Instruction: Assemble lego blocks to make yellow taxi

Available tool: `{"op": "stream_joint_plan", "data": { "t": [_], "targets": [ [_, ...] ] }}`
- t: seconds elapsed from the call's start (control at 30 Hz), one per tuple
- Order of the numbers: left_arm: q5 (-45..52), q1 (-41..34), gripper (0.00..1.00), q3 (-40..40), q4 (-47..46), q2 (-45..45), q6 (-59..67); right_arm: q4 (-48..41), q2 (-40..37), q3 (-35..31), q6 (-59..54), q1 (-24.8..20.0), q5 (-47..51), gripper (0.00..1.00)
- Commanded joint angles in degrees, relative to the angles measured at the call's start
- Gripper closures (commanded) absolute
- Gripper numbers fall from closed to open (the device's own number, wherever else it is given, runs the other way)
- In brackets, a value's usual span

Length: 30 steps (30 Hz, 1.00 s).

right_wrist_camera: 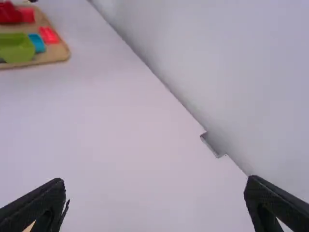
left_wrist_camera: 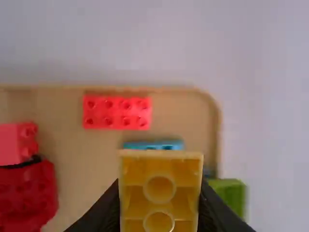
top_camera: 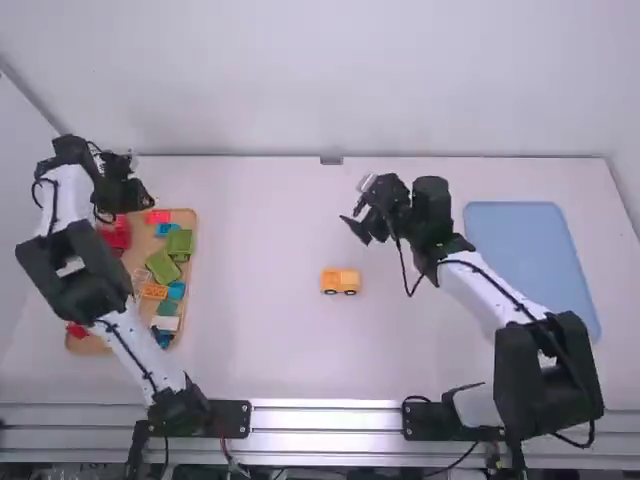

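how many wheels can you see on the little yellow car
2: the left wheel and the right wheel, low on the near side of the yellow car. Any on the far side would be hidden.

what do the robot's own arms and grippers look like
The left arm and right arm match: white links, bulky black joints and thin black cables running along them. The left gripper and right gripper are black, each with two tapering fingers.
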Motion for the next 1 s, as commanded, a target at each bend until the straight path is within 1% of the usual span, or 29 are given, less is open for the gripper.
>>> {"op": "stream_joint_plan", "data": {
  "t": [0.0, 0.03, 0.13, 0.17, 0.2, 0.27, 0.33, 0.4, 0.47, 0.53, 0.57, 0.63, 0.7, 0.77, 0.8, 0.83, 0.87, 0.9, 0.93, 0.97],
  "targets": [
    [6.43, -2.99, 0.92, -7.08, 3.04, -10.03, 4.04, 1.75, 3.45, 3.32, 6.75, -2.01, -5.55, 0.02],
    [5.18, -4.42, 0.92, -13.64, 7.91, -14.97, 3.61, 3.26, 5.66, 4.66, 8.52, -2.93, -8.85, 0.02],
    [5.40, -7.32, 0.93, -25.83, 16.72, -23.96, 3.02, 6.60, 10.88, 7.91, 11.50, -3.80, -15.58, 0.02],
    [6.54, -8.66, 0.92, -30.45, 19.93, -27.28, 3.15, 7.89, 13.07, 9.44, 12.26, -3.78, -18.78, 0.02],
    [8.04, -9.88, 0.88, -34.01, 22.56, -30.01, 3.69, 9.11, 14.91, 10.82, 13.09, -3.72, -21.73, 0.02],
    [14.05, -13.07, 0.93, -41.90, 28.48, -35.43, 5.70, 11.69, 18.88, 14.21, 15.23, -3.06, -29.24, 0.02],
    [18.93, -15.21, 0.92, -46.56, 32.65, -38.36, 6.25, 13.33, 21.31, 16.61, 16.70, -2.38, -34.97, 0.02],
    [25.09, -19.23, 0.94, -52.83, 39.50, -41.53, 6.82, 15.23, 24.79, 20.46, 17.68, -1.16, -44.26, 0.02],
    [28.98, -23.15, 0.92, -57.61, 47.47, -42.77, 4.44, 14.97, 27.52, 24.15, 17.62, 0.00, -52.63, 0.02],
    [31.91, -26.12, 0.91, -60.87, 56.46, -42.32, -0.76, 14.78, 29.83, 27.39, 18.23, 1.16, -58.88, 0.02],
    [32.85, -26.75, 0.91, -61.51, 58.66, -42.10, -2.05, 14.69, 30.25, 27.96, 18.95, 1.49, -58.86, 0.02],
    [37.09, -28.92, 0.90, -63.32, 66.99, -40.11, -5.20, 14.99, 31.21, 29.11, 20.46, 2.82, -58.88, 0.00],
    [38.56, -29.77, 0.91, -63.69, 70.58, -38.58, -6.05, 15.04, 31.30, 29.07, 20.39, 3.45, -58.88, 0.00],
    [38.58, -30.60, 0.91, -63.71, 76.74, -35.45, -10.25, 15.04, 31.30, 29.00, 20.33, 4.52, -58.82, 0.02],
    [38.60, -30.62, 0.91, -63.69, 78.03, -34.77, -11.21, 15.04, 31.30, 29.00, 20.15, 4.70, -58.88, 0.03],
    [39.80, -30.58, 0.91, -63.60, 80.72, -33.46, -12.94, 15.04, 31.30, 29.00, 20.22, 5.05, -58.88, 0.05],
    [43.78, -30.42, 0.91, -63.34, 84.17, -31.71, -13.18, 15.10, 31.28, 29.03, 20.20, 5.42, -58.88, 0.09],
    [46.23, -30.38, 0.91, -63.10, 85.85, -30.82, -13.14, 15.10, 31.28, 29.03, 20.20, 5.57, -58.88, 0.11],
    [50.05, -30.45, 0.92, -62.47, 88.78, -28.87, -13.03, 15.39, 31.26, 29.03, 20.31, 5.73, -58.84, 0.17],
    [51.39, -30.69, 0.92, -62.07, 89.94, -27.91, -13.14, 15.41, 31.26, 29.03, 20.50, 5.79, -58.82, 0.19]
  ]
}}
